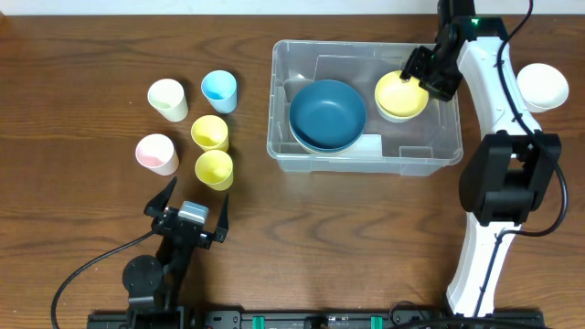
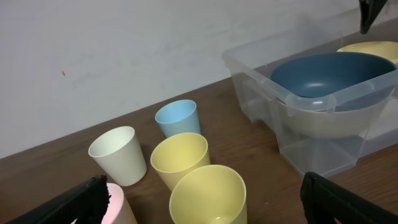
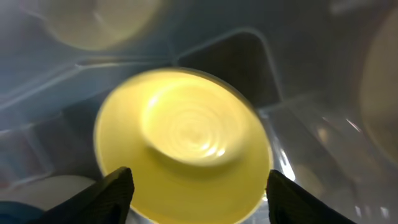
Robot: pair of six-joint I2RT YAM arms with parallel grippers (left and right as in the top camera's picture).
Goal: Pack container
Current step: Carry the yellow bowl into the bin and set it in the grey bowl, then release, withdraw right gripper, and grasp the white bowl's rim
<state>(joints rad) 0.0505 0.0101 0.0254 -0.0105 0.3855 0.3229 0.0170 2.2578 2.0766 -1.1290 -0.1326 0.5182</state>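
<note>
The container (image 1: 416, 151) stands on the desk (image 1: 82, 55), toward 1 o'clock from the middle of the overhead view. Inside it, a dark blue bowl (image 1: 327, 114) lies at the 9 o'clock end and a yellow bowl (image 1: 400, 94) toward 2 o'clock. The right claw (image 1: 424, 79) hangs over the yellow bowl's 1 o'clock rim, fingers spread wide; I cannot tell whether they touch it. The left claw (image 1: 196, 194), also spread and holding nothing, sits at 7 o'clock, just at 6 o'clock of the cups (image 1: 209, 133). A white bowl (image 1: 542, 86) lies on the desk at 3 o'clock of the container.
</note>
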